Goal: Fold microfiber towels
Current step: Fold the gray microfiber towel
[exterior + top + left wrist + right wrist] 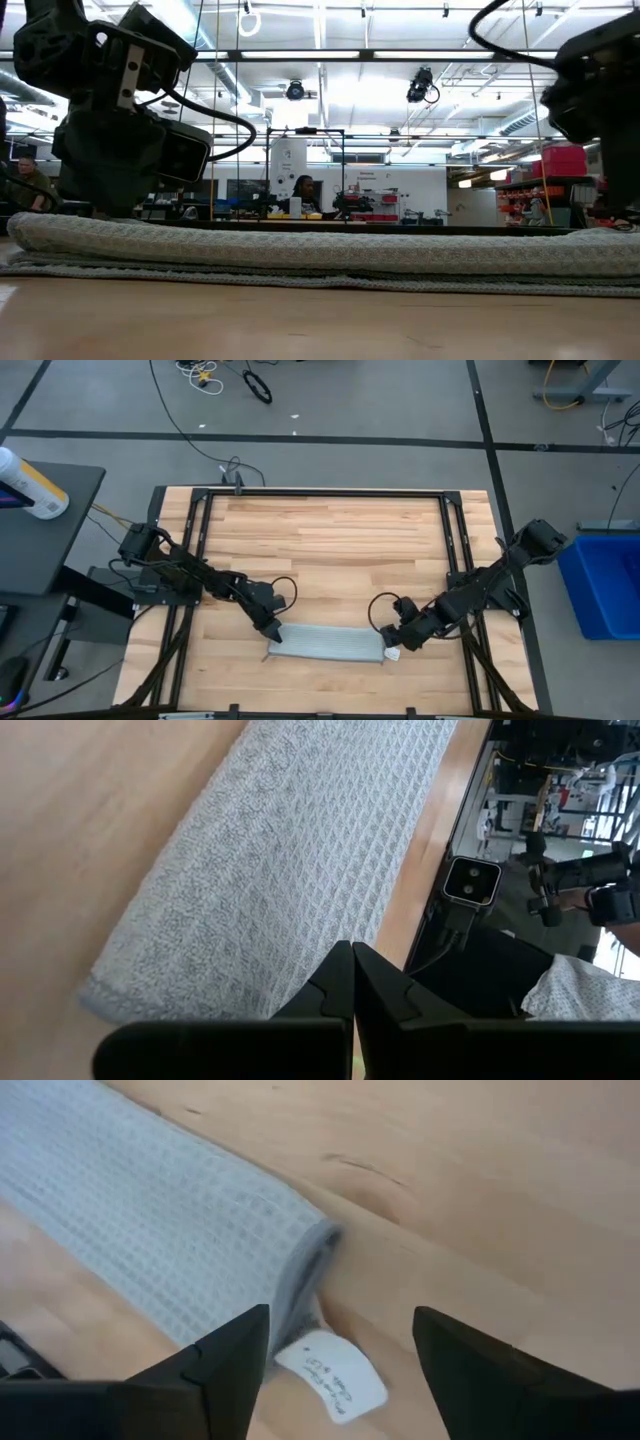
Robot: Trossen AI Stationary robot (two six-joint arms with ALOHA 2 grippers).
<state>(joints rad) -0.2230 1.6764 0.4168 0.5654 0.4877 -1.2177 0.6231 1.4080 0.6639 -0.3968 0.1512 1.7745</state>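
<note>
I see the towel [328,641] folded into a long strip near the desk's [330,540] front edge. My left hand [271,633] sits pinched together at one end; my right hand [393,651] gapes wide by the tag [330,1373]. I'd grip both ends evenly before the next fold.

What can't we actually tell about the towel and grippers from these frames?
- Fold layer count: the low view shows the towel edge-on, its layers merging.
- White tag text: too small in the right wrist view.
- Left gripper contact with the towel: its own shut fingers hide the tips.
- Towel's far end: cut off by the right wrist frame edge, beyond the open right gripper.
</note>
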